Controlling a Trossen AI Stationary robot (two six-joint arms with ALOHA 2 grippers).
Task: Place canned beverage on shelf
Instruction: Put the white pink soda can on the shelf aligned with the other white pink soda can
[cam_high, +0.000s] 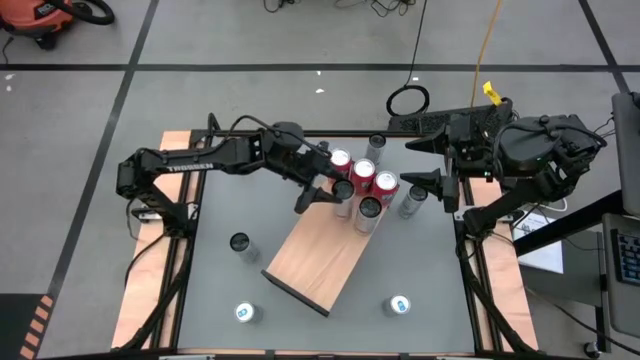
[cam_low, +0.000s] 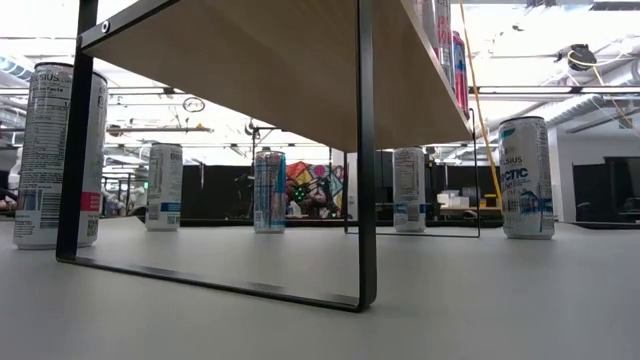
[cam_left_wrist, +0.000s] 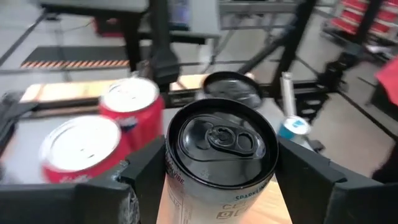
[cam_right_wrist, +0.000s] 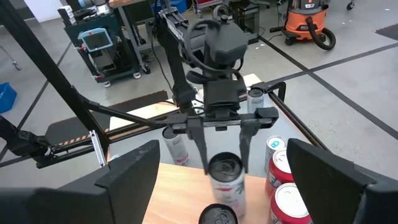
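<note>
Left gripper (cam_high: 331, 190) fingers bracket the black can (cam_left_wrist: 219, 158) at the shelf's (cam_high: 318, 250) one-o'clock edge; right gripper (cam_high: 436, 182) fingers apart.

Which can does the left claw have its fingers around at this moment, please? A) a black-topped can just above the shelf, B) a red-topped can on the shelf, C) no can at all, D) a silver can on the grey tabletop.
A: the left wrist view shows the left claw straddling the black-topped can, which is just above the shelf beside the red-topped cans.
</note>
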